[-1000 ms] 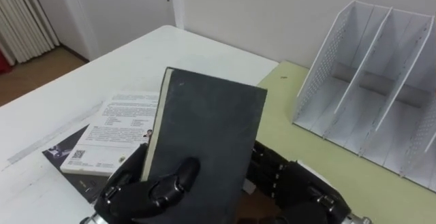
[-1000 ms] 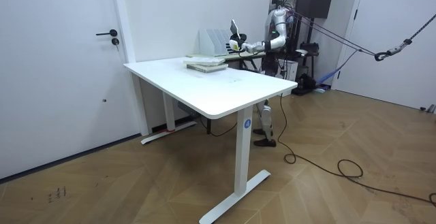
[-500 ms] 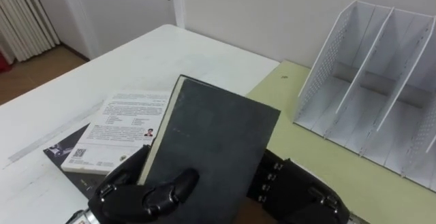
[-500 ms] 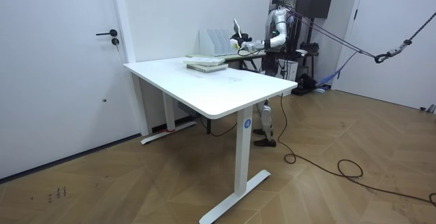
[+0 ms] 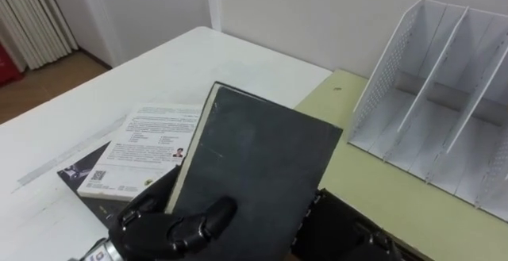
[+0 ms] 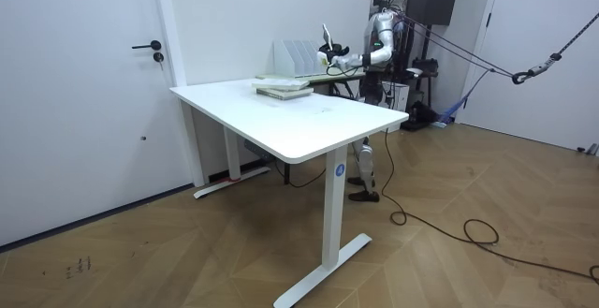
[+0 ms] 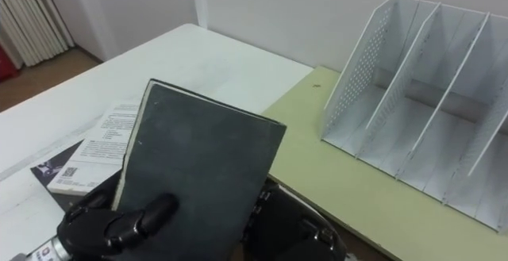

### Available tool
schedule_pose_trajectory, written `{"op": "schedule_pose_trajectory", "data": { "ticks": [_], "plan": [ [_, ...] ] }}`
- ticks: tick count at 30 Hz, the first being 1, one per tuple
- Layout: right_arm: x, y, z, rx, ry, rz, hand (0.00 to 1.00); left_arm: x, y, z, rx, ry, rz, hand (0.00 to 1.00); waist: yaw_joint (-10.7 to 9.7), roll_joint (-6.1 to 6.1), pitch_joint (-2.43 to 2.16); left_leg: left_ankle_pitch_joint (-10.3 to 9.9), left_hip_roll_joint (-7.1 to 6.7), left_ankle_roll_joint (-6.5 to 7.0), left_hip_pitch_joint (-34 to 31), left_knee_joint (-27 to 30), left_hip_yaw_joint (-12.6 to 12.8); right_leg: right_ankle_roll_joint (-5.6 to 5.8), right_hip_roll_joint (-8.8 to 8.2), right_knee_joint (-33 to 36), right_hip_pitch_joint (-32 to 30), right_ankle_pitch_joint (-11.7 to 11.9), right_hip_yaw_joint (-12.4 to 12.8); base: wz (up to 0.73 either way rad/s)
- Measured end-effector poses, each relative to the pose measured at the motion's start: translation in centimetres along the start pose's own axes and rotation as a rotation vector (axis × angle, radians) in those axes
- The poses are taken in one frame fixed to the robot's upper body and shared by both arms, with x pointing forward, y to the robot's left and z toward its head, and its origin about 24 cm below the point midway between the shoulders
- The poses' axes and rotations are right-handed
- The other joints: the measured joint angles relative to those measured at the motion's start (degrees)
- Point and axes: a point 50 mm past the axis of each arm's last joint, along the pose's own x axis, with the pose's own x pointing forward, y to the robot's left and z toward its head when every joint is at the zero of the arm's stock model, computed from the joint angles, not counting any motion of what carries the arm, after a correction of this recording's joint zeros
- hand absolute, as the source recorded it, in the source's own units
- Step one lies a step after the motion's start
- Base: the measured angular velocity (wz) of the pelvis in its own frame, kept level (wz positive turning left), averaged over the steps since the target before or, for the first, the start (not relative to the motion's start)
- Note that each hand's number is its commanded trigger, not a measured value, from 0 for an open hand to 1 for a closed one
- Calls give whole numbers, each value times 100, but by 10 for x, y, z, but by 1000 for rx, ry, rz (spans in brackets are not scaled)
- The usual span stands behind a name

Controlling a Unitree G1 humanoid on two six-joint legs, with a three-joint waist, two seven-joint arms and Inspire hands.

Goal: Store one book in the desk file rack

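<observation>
I hold a dark grey hardcover book (image 5: 254, 174) tilted up over the table's near edge, its top corner leaning toward the white file rack (image 5: 444, 94). My left hand (image 5: 171, 225) is curled round its lower left edge, thumb on the cover. My right hand (image 5: 349, 233) sits against the book's lower right side, mostly behind it. The rack stands open-fronted at the far right on a pale green surface (image 5: 373, 189), with upright dividers and nothing in its slots. In the room view I stand behind the desk with the book (image 6: 327, 38) raised beside the rack (image 6: 298, 57).
A white-covered book (image 5: 147, 146) lies on top of a dark one (image 5: 79, 170) on the white table (image 5: 159, 78), left of the held book. A wall runs close behind the rack. A door and a curtain are at the far left.
The held book has shifted right, toward the rack, and leans flatter. My right hand has slid further behind it. The view has shifted slightly.
</observation>
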Motion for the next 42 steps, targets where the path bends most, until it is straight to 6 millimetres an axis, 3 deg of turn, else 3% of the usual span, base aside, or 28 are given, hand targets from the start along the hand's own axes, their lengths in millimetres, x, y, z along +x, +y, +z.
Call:
{"op": "schedule_pose_trajectory", "data": {
  "ticks": [12, 42],
  "plan": [
    [-3, 0, 3, 41, -16, 5, 0, 2, 3, 2, -21, 21, -16, 100, -3, 122, 21, -2, 2, -1, 23, -7, 10, -1, 7, 22, 9, -1, 21, 0],
    [-11, 2, 15, 69, -13, 15, 0, -11, 13, 8, -6, 104, 27, 100, 4, 119, 20, -3, 1, 0, 60, 1, 11, -1, 4, 8, 18, -1, 23, 0]
  ]
}}
